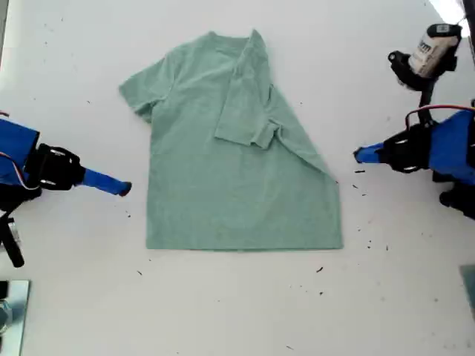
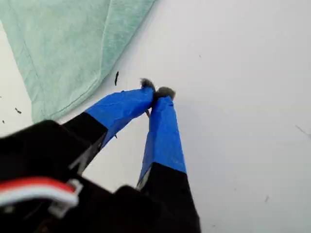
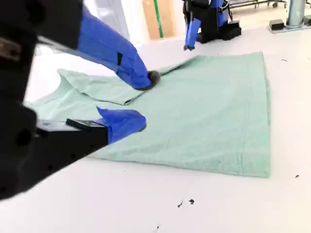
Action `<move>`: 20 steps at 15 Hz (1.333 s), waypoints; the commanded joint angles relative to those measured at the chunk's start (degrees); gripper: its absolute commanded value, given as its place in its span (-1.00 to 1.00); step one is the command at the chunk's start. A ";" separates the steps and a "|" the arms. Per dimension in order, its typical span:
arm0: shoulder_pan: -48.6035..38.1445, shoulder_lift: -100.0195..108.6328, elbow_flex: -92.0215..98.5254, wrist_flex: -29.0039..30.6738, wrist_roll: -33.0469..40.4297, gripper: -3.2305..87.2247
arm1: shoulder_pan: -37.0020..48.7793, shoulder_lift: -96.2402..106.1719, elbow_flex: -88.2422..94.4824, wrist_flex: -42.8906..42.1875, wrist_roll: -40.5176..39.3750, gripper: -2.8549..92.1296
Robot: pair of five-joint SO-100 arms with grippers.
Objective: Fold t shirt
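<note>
The pale green t shirt (image 1: 223,170) lies flat on the white table, collar toward the exterior view's top. Its sleeve (image 1: 249,104) on the exterior view's right is folded in over the chest, leaving a slanted edge on that side. My first gripper (image 1: 361,155) hovers over bare table just off that slanted edge, shut with nothing in it; its tips (image 2: 156,90) meet beside the shirt's edge (image 2: 73,48). My second gripper (image 1: 122,188) stands at the exterior view's left, close to the shirt's straight side. It is open (image 3: 143,102) and empty, facing across the shirt (image 3: 204,111).
A white cylinder on a black mount (image 1: 432,49) stands at the exterior view's top right. A metal object (image 1: 11,304) sits at the lower left corner of that view. Small black specks (image 1: 369,243) dot the table near the shirt's hem.
</note>
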 commanded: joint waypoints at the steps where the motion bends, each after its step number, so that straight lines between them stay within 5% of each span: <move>1: -2.99 0.53 0.18 -1.32 -26.02 -0.93 | -3.60 0.26 3.43 0.35 43.77 -0.94; 5: -2.64 0.53 0.18 0.18 -10.90 -0.93 | -3.34 0.26 3.43 0.35 42.80 -0.94; 9: -4.31 0.53 0.09 0.35 -8.88 -0.93 | -3.34 0.26 3.43 0.35 41.75 -0.94; 14: -9.32 -13.62 -16.35 -6.86 -4.22 -0.93 | -4.04 0.26 3.43 0.35 41.04 -0.94; 16: -15.12 -33.49 -36.12 -0.44 3.43 -0.93 | -4.39 0.26 3.43 0.26 40.96 -0.94; 20: -34.28 -67.85 -72.69 22.15 23.55 -0.93 | -4.48 0.26 3.43 0.26 40.52 -0.94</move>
